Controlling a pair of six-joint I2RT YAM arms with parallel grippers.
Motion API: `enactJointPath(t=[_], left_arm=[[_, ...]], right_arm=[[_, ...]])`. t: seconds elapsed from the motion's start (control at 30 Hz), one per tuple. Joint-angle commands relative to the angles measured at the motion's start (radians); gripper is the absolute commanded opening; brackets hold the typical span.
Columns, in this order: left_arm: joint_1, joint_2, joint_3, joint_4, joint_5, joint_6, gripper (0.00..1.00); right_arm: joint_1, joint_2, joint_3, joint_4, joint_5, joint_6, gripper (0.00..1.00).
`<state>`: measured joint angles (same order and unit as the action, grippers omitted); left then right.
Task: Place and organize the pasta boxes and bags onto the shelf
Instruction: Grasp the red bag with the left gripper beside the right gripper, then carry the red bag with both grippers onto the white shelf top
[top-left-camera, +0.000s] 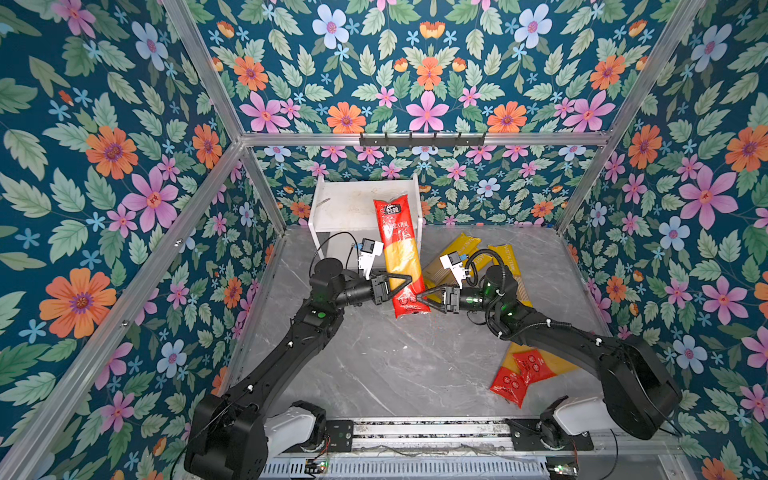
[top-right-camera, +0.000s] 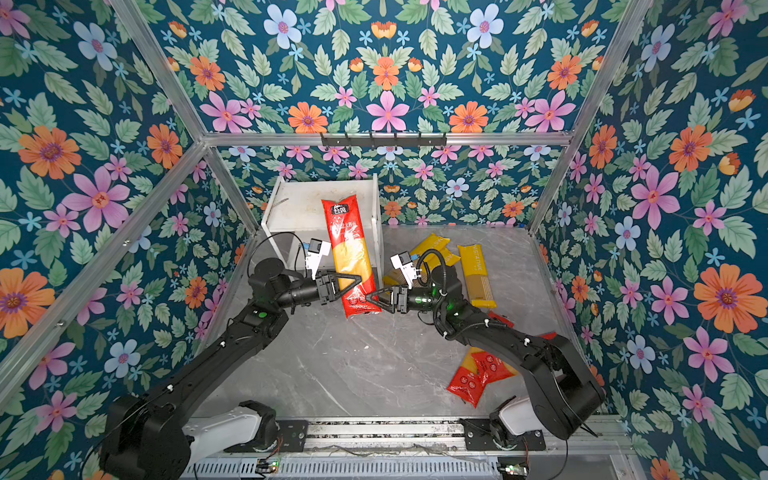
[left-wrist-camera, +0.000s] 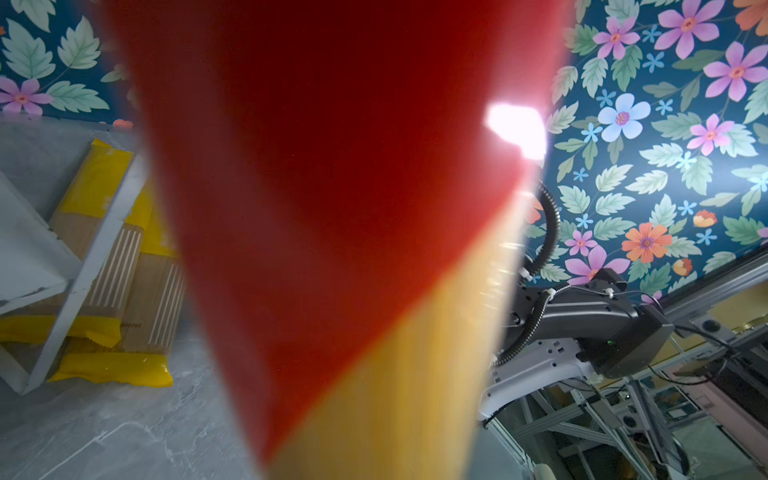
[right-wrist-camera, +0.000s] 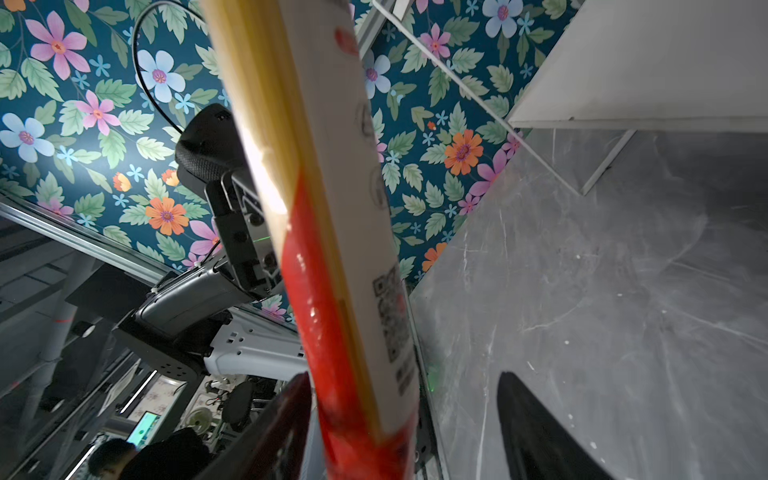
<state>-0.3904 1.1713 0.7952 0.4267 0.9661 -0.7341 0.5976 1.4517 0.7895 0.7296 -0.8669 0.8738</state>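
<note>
**A:** What are the left jaws doing?

**B:** The left gripper (top-left-camera: 405, 282) is pinching the long red-ended spaghetti pack with the clear middle (top-left-camera: 400, 245). Its jaws are pressing on the flat faces just above the lower red end.

**A:** And the right?

**B:** The right gripper (top-left-camera: 419, 298) is standing with its jaws spread, one on each side of that lower end, gripping nothing. The right wrist view is showing a gap between the pack and one jaw.

**A:** Where is the pack lying relative to the small white two-tier shelf (top-left-camera: 349, 203)?

**B:** It is slanting. Its upper end is lying over the right part of the shelf's stained top board. Its lower end is hanging out in front of the shelf, apparently clear of the grey marbled bench (top-left-camera: 395, 365). I cannot tell whether the upper end is touching the board.

**A:** And the others?

**B:** The yellow flat spaghetti packs (top-left-camera: 453, 249) are lying on the bench just right of the shelf. Two more red-ended packs (top-left-camera: 519, 374) are lying well in front of it, to the right, partly under the right arm.

**A:** What is worrying you?

**B:** A single pinch near one end is carrying a long, floppy bag. I am judging that it could swivel or sag, letting the upper end slide off the board's right edge. Pushed in askew, it could catch the shelf's corner post or shove the light shelf backwards. The spread right jaws could also snag the film.
</note>
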Motion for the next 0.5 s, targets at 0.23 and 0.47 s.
enactJointPath(t=[0.23, 0.47], left_arm=[[0.022, 0.02, 0.002, 0.181, 0.043, -0.121, 0.26], [0.042, 0.013, -0.034, 0.226, 0.007, -0.19, 0.41]], right_arm=[[0.03, 0.056, 0.025, 0.159, 0.032, 0.103, 0.35], [0.033, 0.012, 0.016, 0.116, 0.133, 0.119, 0.07]])
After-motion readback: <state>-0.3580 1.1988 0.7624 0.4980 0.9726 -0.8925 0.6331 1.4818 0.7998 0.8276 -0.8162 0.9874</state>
